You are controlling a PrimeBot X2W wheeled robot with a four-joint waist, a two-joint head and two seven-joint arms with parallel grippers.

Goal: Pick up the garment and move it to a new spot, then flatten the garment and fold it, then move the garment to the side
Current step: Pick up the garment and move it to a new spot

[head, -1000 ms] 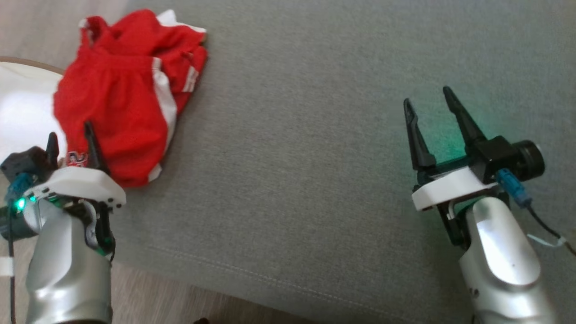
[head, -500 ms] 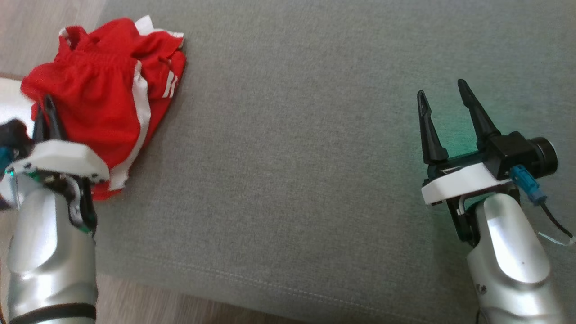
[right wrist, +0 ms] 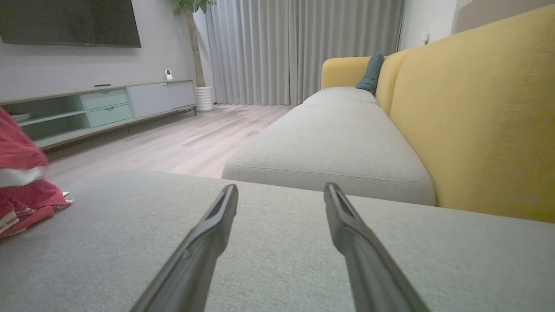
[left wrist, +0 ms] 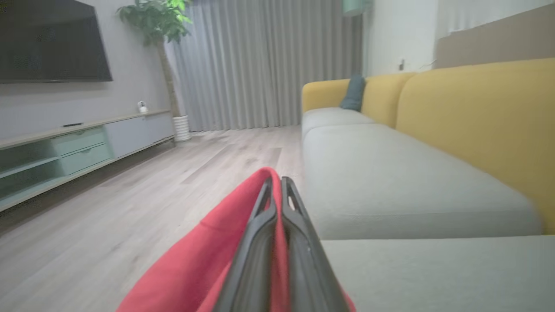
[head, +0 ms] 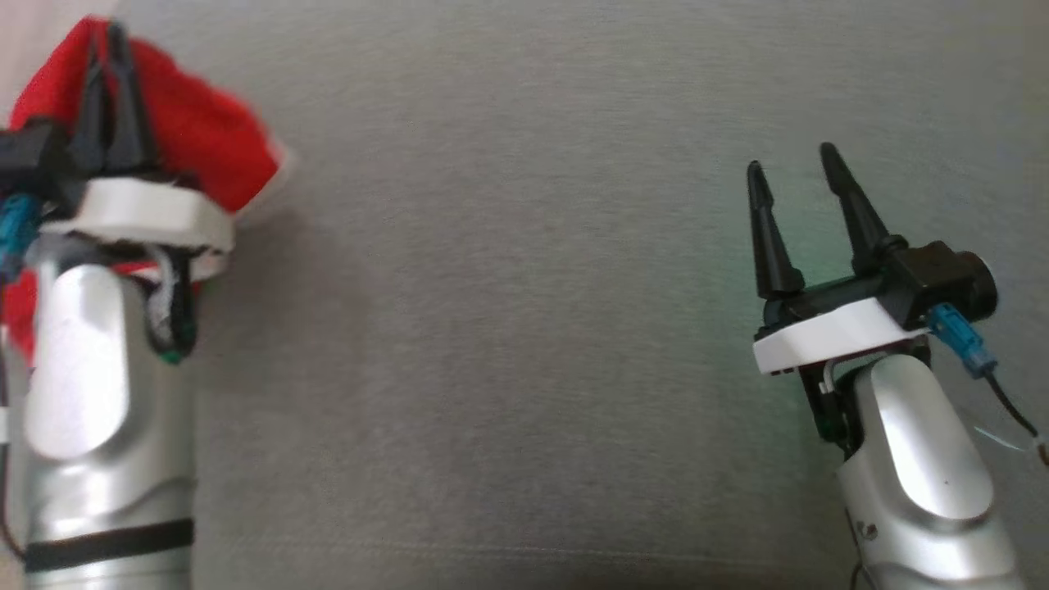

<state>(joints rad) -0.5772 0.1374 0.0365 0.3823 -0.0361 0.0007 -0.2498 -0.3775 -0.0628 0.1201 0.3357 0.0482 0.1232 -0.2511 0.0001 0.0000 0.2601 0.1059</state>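
left claw (head: 108,49): clamped shut on a fold of the garment (head: 205,139); red cloth pinched btwn the fingers (left wrist: 260,234) in wrist view.
right claw (head: 792,160): open, empty, hovering over bare grey sofa cushion (head: 524,328), well apart from the cloth.
garment pos: bunched, hanging from my left claw at the cushion's far-left edge. In right wrist view the low folds look to touch the cushion; upper part blurred.
handling: light, limp mesh, no stiffness. Sags and drags, prob. slides easily on the cushion. One-point pinch just makes a bundle.
where to grip: for flattening I'd want waistband or hem corners, one per claw; can't pick them out in the bunch now.
vs 1 s ago: left claw was open at the garment's near edge, cloth lying crumpled w/ white side panel showing. Now it's closed and raised w/ the cloth. Head cam shifted too; right claw moved a little, still open.
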